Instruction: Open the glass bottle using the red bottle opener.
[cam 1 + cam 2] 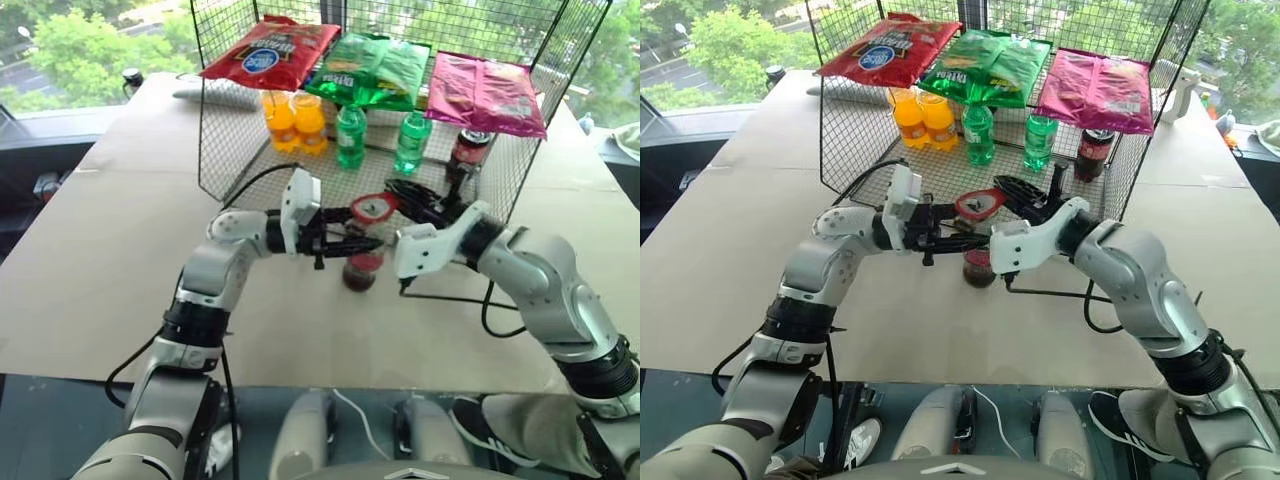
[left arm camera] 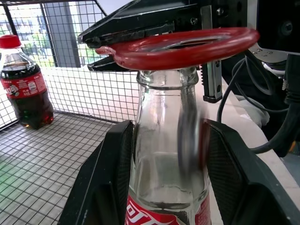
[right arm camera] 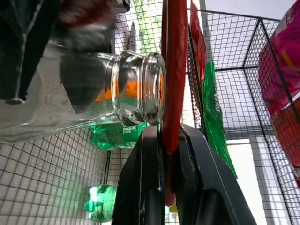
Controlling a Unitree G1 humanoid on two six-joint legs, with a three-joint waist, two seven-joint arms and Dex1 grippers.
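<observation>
The glass bottle stands upright over the table, just in front of the wire basket, with its red label low down. My left gripper comes in from the left and is shut on the bottle, one black finger on each side below the neck. The red bottle opener lies level across the bottle's mouth, its ring resting on the glass lip. My right gripper is shut on the opener's handle. The lip looks bare, with no cap on it. A blurred grey and red shape shows beside the neck.
The wire basket stands right behind the hands, holding two green bottles, orange bottles and a dark cola bottle. Chip bags lie on its top. Black cables trail over the brown table.
</observation>
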